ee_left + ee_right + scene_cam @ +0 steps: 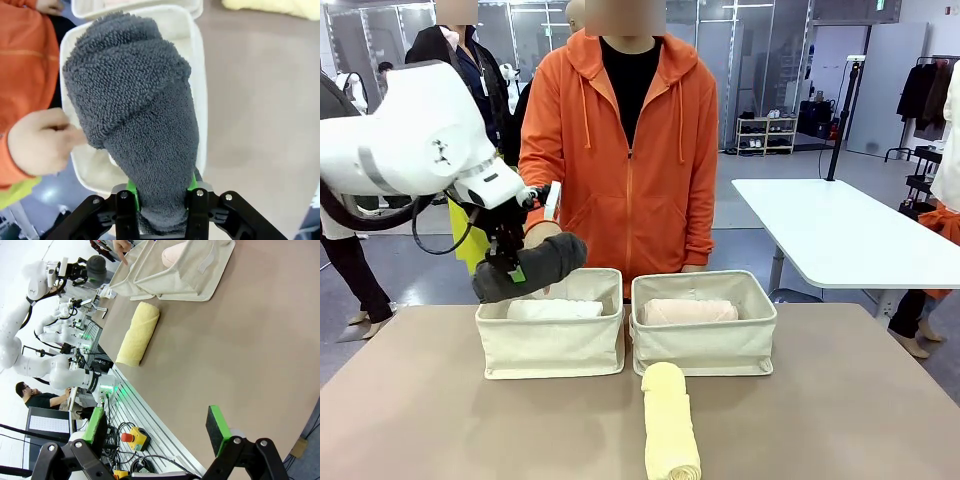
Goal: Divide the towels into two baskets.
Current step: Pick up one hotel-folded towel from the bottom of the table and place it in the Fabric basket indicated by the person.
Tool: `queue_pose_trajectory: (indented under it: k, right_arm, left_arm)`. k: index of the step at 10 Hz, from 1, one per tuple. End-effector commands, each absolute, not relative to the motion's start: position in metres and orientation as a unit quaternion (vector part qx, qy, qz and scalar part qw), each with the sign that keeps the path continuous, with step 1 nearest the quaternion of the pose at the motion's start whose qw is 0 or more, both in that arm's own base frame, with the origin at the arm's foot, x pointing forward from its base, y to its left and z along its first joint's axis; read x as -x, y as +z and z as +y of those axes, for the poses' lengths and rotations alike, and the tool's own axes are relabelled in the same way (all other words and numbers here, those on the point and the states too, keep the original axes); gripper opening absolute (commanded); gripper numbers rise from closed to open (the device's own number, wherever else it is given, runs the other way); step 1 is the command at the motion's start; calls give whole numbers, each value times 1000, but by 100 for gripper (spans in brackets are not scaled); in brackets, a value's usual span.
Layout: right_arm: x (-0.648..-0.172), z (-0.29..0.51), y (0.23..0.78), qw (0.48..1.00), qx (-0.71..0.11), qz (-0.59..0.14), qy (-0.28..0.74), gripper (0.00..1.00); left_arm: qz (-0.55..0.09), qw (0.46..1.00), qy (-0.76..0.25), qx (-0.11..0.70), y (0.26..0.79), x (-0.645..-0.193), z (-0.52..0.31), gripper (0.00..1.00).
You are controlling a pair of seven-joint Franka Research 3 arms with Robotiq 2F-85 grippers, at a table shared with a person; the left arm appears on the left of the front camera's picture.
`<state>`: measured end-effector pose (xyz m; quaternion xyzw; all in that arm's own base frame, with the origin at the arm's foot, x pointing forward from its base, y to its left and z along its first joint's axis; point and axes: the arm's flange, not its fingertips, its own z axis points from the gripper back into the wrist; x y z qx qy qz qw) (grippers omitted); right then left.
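Gripping the dark grey towel (532, 264) with the left jaws, closed on one end of the roll, with the left pads (131, 187) pressed against both sides of it. Seen from the left wrist: rising out from between the jaws and growing wider toward the free end, directly above the left basket (550, 348). Seen from the front: held in the air over that basket, tilted, with the free end higher and turned toward the middle of the bench (840, 400). Inside this same basket, lying flat, the white towel (555, 310). Close to the free end of the grey roll, a hand (40, 144) of the person with the orange sleeve (25, 55); touching the roll or only beside it, cannot tell. In the right basket (705, 348), just beside the left one, the pale pink towel (688, 311), lying across. On the bench in front of the right basket, the pale yellow towel (670, 432), with its length pointing toward the robot's side. Open at the right jaws, with the right pads (216, 423) well apart, above the bench near its edge and well apart from the yellow roll.
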<state>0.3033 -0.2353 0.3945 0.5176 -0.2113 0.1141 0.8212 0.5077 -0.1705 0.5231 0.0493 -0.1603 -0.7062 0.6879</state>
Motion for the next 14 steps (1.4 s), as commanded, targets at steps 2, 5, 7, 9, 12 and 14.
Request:
queue_pose_trajectory:
  k: [2,5,7,9,12,14]
  right_arm:
    - [-302,-235,397,824,-515,-208,109,100]
    - [-302,-235,397,824,-515,-208,109,100]
    - [-302,-235,397,824,-515,-208,109,100]
    - [-302,-235,397,824,-515,-208,109,100]
    - [-302,-235,397,824,-515,-208,109,100]
    - [-302,-235,397,824,-515,-208,109,100]
  left_arm:
    - [-129,663,-730,-102,502,-546,-183,39]
    - [-107,653,-743,-101,473,-579,-196,39]
    - [-92,648,-751,-87,453,-599,-205,39]
    - [-75,647,-755,-78,442,-606,-208,58]
    - [-58,656,-750,-67,439,-606,-208,100]
    - [-63,661,-745,-60,445,-600,-208,100]
